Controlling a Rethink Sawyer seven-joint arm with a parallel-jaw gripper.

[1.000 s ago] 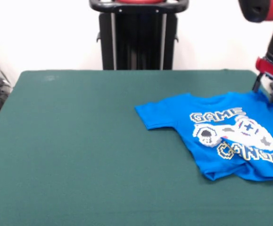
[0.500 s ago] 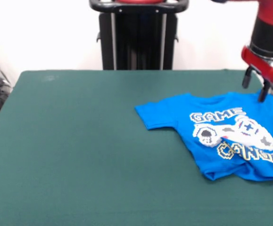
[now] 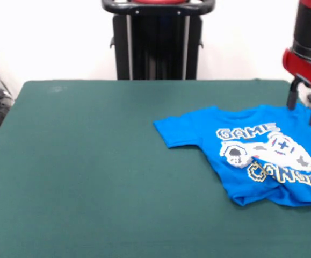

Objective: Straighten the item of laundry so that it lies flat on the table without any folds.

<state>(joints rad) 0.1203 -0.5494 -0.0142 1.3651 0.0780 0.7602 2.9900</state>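
The green counter (image 3: 91, 172) carries the blue T-shirt (image 3: 252, 150) at its right side, its lower hem bunched and folded under. My fingers (image 3: 304, 107) hang spread and empty above the far sleeve. I judge I'm between pulls; next I need a corner to drag flat.

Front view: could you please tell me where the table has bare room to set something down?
The table is bare from its left edge to the blue T-shirt, and along the strip nearest the camera. The right side is crowded by the shirt, with the gripper over its far corner.
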